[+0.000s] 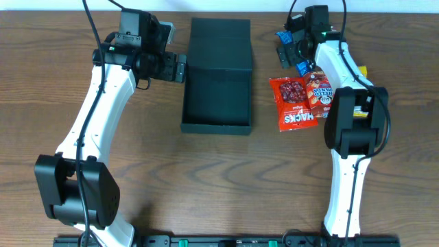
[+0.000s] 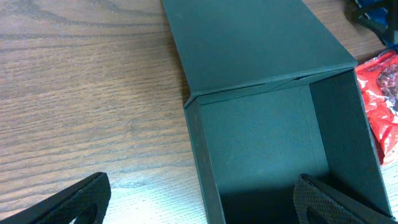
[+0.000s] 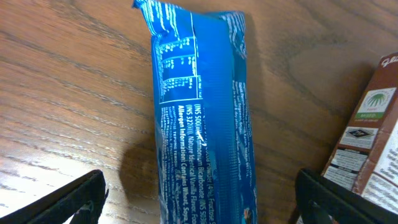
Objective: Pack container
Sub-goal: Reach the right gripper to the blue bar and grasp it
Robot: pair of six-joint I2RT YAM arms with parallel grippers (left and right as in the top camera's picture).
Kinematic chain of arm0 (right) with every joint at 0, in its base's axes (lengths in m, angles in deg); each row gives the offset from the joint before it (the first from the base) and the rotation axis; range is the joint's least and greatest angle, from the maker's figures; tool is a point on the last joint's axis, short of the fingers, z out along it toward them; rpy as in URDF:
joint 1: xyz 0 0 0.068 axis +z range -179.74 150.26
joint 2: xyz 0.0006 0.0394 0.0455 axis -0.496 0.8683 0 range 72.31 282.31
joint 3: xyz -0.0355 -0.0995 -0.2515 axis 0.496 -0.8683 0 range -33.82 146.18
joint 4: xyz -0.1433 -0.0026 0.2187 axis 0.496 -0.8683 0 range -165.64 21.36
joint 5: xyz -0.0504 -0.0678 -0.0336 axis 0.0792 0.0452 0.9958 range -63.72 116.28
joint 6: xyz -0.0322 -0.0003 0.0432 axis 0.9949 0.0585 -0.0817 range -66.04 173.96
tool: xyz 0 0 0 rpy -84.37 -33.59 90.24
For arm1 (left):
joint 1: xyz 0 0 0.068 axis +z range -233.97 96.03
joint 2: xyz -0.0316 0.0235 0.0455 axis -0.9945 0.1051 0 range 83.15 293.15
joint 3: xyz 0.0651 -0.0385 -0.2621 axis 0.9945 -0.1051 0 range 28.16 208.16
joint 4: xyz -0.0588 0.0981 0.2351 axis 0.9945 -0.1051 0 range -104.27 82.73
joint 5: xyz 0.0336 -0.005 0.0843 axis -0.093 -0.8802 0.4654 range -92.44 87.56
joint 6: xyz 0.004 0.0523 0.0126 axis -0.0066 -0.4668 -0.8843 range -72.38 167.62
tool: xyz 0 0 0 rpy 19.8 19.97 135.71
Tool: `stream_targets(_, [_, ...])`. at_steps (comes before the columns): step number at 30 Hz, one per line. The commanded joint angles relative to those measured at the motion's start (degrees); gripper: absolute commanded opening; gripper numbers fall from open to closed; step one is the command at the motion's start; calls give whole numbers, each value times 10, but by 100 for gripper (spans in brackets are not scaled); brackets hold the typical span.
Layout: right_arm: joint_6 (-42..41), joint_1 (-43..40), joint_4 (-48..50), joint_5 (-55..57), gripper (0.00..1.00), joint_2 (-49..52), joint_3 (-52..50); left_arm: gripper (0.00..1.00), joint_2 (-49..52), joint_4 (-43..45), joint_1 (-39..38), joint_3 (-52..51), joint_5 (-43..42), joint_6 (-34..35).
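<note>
risk one: the right jaws hang spread wide over the blue snack packet (image 3: 202, 112), which lies flat on the tabletop (image 1: 41, 55), one finger on each side of it and neither touching it. the wrapper looks slick and soft, so a squeeze across its width could crumple it or let it squirt out toward the near side. the brown carton (image 3: 373, 124) sits just beside the right-hand finger, and a sloppy descent could knock or pinch it too.

risk two: the left jaws are also released, gripping nothing, and the container's (image 1: 216, 125) left wall runs up between the two fingers in the left wrist view. any sideways drift or a close there could drag the box, and the drop spot would shift. cannot tell if a finger touches the wall.

risk three: the carry path. the red hacks bag (image 1: 293, 103) lies between the right jaws and the box's near right corner, so a low sweep could shift it, and a low packet could catch the right wall.

the container sits at the far middle of the tabletop, lid flap (image 1: 219, 38) laid open flat on the far side, inside bare. it is right at the left jaws and well apart to the left of the right jaws.
</note>
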Motion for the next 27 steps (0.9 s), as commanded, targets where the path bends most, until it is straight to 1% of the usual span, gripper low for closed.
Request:
stream_targets(1, [10, 2, 2, 16, 93, 14, 13, 95, 8, -2, 2, 4, -4, -2])
stream_targets(3, [10, 2, -1, 19, 89, 19, 13, 95, 8, -2, 2, 4, -4, -2])
stream_targets(8, [9, 2, 2, 19, 75, 20, 13, 95, 8, -2, 2, 4, -4, -2])
stream_targets(12, [5, 3, 2, 19, 68, 20, 13, 95, 8, -2, 2, 4, -3, -2])
stream_targets(27, [-3, 4, 0, 17, 63, 28, 12, 95, 8, -2, 2, 4, -3, -2])
